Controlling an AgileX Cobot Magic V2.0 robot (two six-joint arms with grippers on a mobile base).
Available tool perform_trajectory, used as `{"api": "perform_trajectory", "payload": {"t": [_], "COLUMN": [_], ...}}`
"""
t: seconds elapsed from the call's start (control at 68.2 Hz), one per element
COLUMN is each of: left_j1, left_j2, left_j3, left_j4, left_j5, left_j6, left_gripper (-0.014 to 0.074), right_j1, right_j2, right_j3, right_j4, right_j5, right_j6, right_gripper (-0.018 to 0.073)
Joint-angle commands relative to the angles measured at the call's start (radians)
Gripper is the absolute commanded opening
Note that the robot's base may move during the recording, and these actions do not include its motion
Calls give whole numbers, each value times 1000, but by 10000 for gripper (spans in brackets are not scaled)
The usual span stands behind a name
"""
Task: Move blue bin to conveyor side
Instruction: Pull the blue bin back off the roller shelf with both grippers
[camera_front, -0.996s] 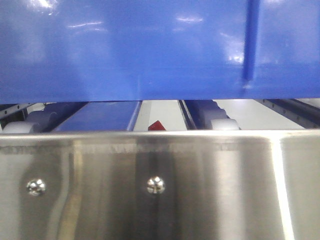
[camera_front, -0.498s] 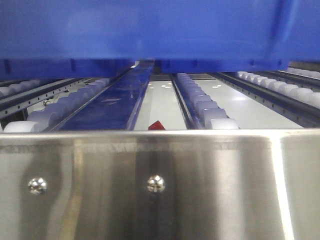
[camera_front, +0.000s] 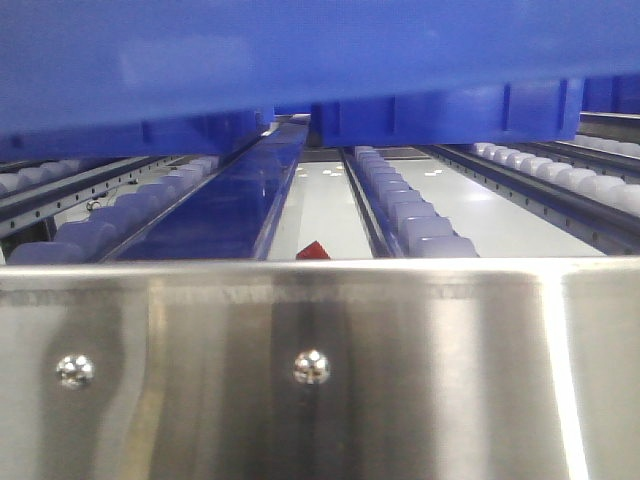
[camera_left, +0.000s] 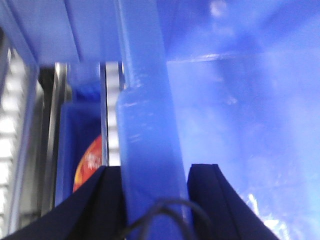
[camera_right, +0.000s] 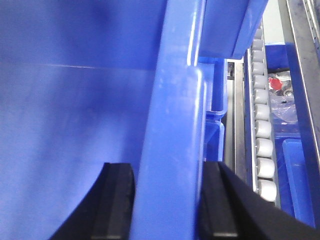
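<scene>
The blue bin (camera_front: 300, 60) hangs above the conveyor (camera_front: 420, 225) and fills the top of the front view, with its underside clear of the rollers. My left gripper (camera_left: 156, 170) is shut on the bin's thick rim (camera_left: 145, 125), one black finger on each side. In the right wrist view my right gripper (camera_right: 165, 167) clamps the opposite rim (camera_right: 175, 115) the same way. The bin's inner wall (camera_right: 75, 110) lies to the left of the right gripper. The conveyor's steel end plate (camera_front: 320, 360) spans the foreground.
A blue centre strip (camera_front: 215, 215) runs between the roller rows. A red triangle (camera_front: 313, 251) marks the floor beyond the plate. Beside a roller rail (camera_right: 262, 130), other blue bins (camera_right: 300, 175) sit lower down, one holding small items (camera_right: 274, 83). An orange label (camera_left: 90, 162) shows below the left rim.
The blue bin has risen in the front view, from covering the roller track to hanging above it. The rows of rollers now show underneath. Its lower edge has risen on the right, from nearly level to slanting, in the last half second.
</scene>
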Motion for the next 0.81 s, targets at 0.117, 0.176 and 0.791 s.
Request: {"api": "perform_trajectory", "payload": {"t": [0.117, 0.176, 0.791], "left_j1": [3, 3, 3], "left_j2": [-24, -24, -24], "left_j3": [-5, -5, -5], "left_j4": [74, 74, 79], "left_j5": [-73, -73, -73], "left_j6": [11, 11, 11], "left_gripper": [-17, -17, -17], "right_j1": [-8, -8, -8], "right_j2": [-22, -22, -22], "right_j3": [-14, -14, -14], "right_j4": [-83, -83, -83], "right_j5": [-75, -75, -98], "right_j6": [-20, -20, -20], "right_gripper": [-69, -69, -69]}}
